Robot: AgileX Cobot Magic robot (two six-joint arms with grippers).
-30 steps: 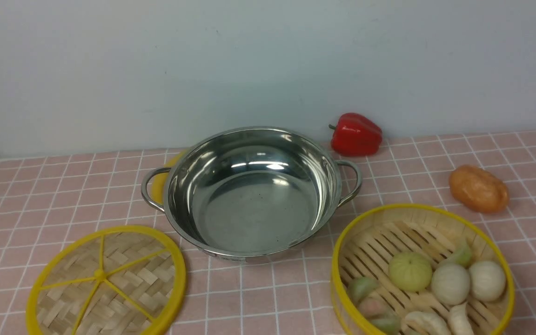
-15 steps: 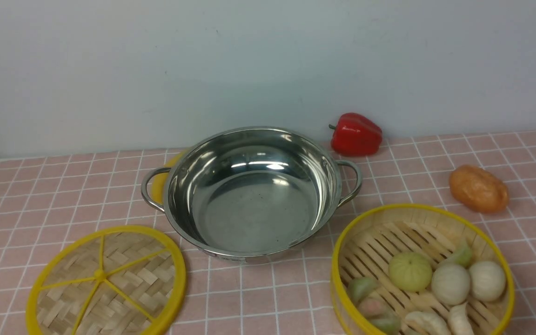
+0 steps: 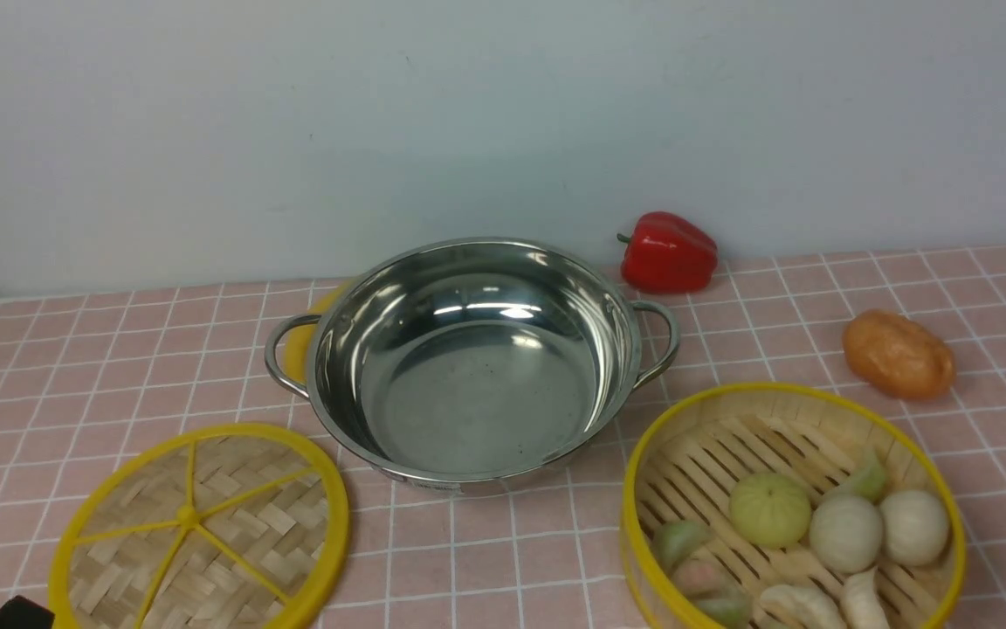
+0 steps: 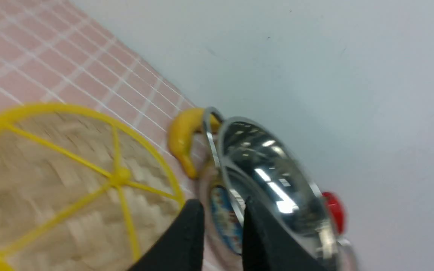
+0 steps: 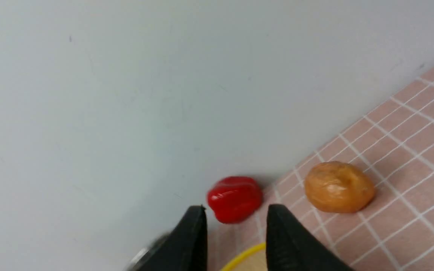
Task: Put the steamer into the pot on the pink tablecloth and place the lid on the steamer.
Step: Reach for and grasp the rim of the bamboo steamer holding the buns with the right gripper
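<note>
**Front view.** The pot (image 3: 477, 411) sits mid-counter on the pink tablecloth (image 3: 101, 367). It is a wide, shallow bowl of mirror-bright steel with 2 loop handles, its inside bare and reflective. Nearer and to the left, just beside it, the lid (image 3: 197, 524) lies flat: a woven-bamboo disc with a thick yellow rim and 5 yellow spokes meeting at a hub. Nearer and to the right, the steamer (image 3: 713, 454) stands on the cloth, outside the pot. It has pale wood walls, a slatted floor and a yellow rim, and holds rounded buns and pleated dumplings (image 3: 844, 531) (white, pale green, 1 pinkish). A glossy red pepper (image 3: 667, 252) lies by the wall. A lumpy orange-brown piece (image 3: 898, 354) rests on the cloth right of the pot.

**Left wrist view (blurred).** The left tool (image 4: 220, 201) shows 2 tapered black fingers a narrow gap apart, gripping nothing, over the lid's edge near the pot. A curved yellow banana (image 4: 181, 139) lies just beside the pot's handle.

**Right wrist view.** The right tool (image 5: 236, 207) has its fingers parted and empty. A sliver of the steamer's yellow rim shows beneath them, with the pepper and the orange-brown piece beyond.
</note>
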